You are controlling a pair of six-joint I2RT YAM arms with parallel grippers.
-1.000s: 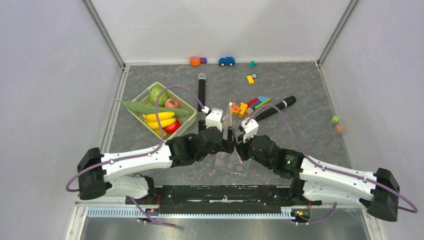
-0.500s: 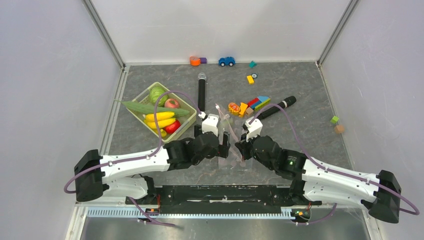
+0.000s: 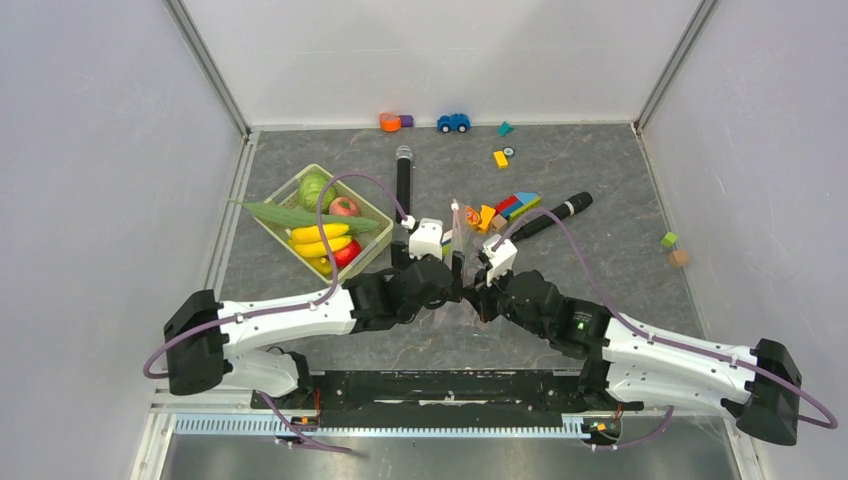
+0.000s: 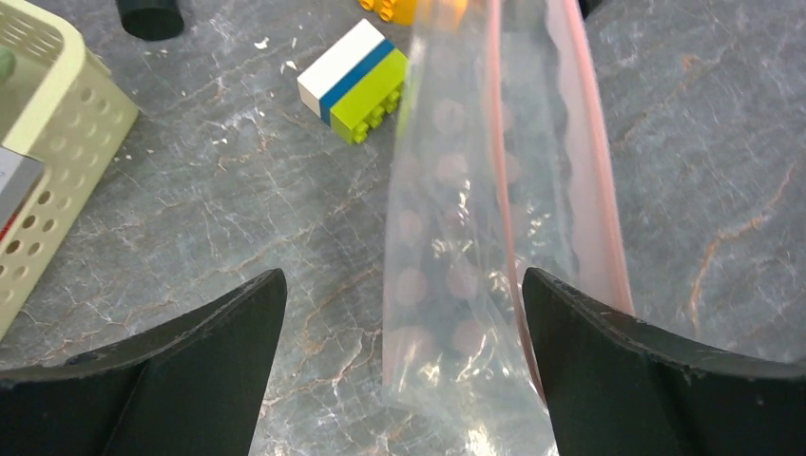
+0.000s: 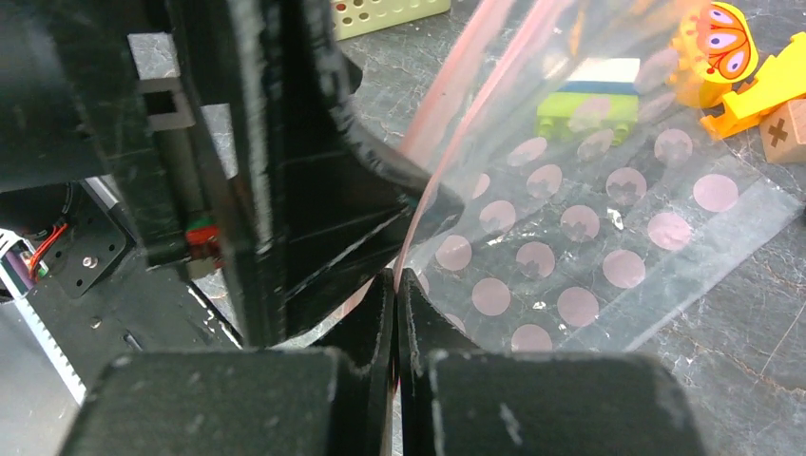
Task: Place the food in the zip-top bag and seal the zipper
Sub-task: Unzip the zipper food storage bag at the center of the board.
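The right gripper point(image 5: 394, 285) is pinched tight on the clear zip-top bag point(image 5: 570, 247) at its pink zipper point(image 4: 596, 171) edge. The left gripper point(image 4: 404, 313) stands wide, with just one bag wall between its fingers. The toy food point(image 3: 318, 238) sits in a basket point(image 3: 285, 188) well to its left. If the left gripper closes here, it may catch just one bag wall and can pull the mouth open.

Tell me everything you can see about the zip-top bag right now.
The zip-top bag is thin, clear, soft plastic with pale pink dots and a pink zipper strip along one edge. It looks empty. It stands edge-up in the middle of the table, its lower part seemingly resting on it. The right gripper is shut on its pink edge; the left gripper is open, one jaw inside the bag's mouth, the other outside.
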